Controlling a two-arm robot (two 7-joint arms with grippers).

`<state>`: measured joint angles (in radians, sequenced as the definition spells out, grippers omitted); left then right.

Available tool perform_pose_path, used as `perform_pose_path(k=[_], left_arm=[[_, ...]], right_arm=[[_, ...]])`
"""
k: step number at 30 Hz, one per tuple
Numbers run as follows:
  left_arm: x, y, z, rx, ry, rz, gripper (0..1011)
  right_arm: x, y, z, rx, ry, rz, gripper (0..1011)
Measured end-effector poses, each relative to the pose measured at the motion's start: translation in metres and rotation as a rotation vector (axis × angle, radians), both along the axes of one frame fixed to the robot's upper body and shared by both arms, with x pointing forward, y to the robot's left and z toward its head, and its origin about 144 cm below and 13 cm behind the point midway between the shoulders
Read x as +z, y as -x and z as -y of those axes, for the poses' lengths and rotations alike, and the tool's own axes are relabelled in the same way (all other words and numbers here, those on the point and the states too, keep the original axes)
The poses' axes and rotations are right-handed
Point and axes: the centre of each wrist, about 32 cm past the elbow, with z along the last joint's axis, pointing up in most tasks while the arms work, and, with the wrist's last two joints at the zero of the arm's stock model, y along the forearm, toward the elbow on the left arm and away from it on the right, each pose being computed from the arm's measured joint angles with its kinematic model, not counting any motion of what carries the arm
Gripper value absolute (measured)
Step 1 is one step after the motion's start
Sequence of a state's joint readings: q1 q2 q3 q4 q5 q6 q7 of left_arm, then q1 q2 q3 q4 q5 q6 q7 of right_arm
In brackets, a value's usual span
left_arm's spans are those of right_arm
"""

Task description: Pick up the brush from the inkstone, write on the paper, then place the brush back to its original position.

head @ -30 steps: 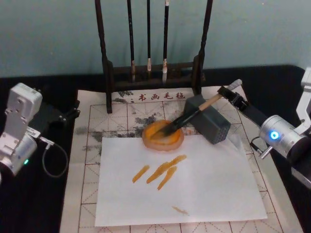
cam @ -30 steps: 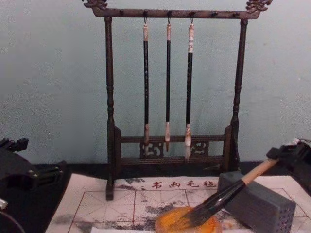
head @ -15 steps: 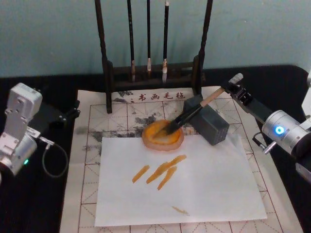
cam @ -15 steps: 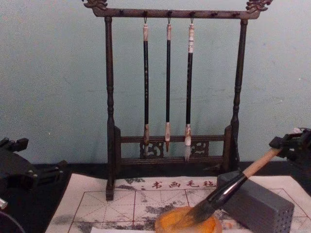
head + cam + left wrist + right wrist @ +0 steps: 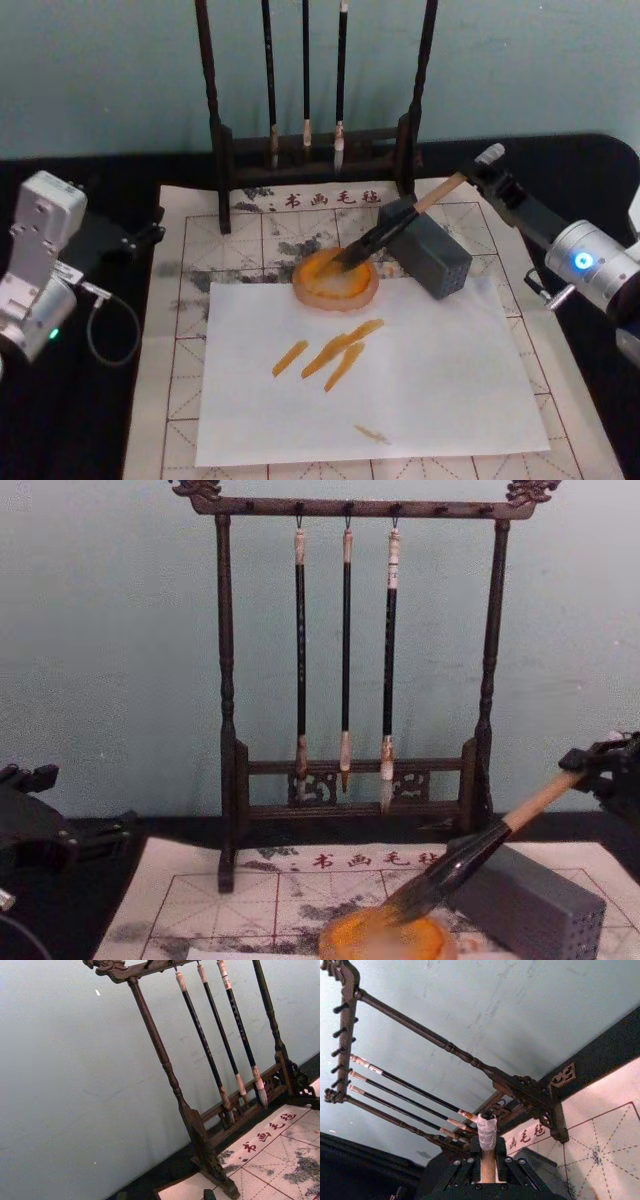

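Note:
The brush (image 5: 395,228) slants down from the right, its dark bristles over the round orange inkstone (image 5: 336,282). Its black section crosses the top of a grey block (image 5: 432,252). My right gripper (image 5: 468,180) is shut on the pale handle's upper end, and the white end cap (image 5: 487,1130) sticks out between the fingers. From the chest, the brush (image 5: 480,850) tilts steeply with its tip just above the inkstone (image 5: 385,942). The cream, red-gridded paper (image 5: 180,300) carries a white sheet (image 5: 400,390) with orange strokes. My left gripper (image 5: 138,238) is parked at the left.
A dark wooden rack (image 5: 215,120) stands at the paper's far edge with three thin brushes (image 5: 345,660) hanging from it. A teal wall rises behind it. Black tabletop (image 5: 100,420) flanks the paper on both sides.
The right gripper has risen. The brush now tilts more steeply, and its bristles are still over the inkstone. The left arm has not moved.

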<state>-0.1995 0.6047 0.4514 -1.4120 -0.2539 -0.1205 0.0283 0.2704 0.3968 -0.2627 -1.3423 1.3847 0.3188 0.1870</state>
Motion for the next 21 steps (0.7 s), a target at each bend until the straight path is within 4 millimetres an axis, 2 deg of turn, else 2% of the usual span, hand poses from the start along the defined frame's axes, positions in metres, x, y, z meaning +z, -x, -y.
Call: perform_pose_path(k=[21], left_arm=[[0.0,0.0,0.0,0.0,0.0,0.0,1001]], right_arm=[[0.0092,0.0052,0.0078,0.076,-0.023,0.038,202]])
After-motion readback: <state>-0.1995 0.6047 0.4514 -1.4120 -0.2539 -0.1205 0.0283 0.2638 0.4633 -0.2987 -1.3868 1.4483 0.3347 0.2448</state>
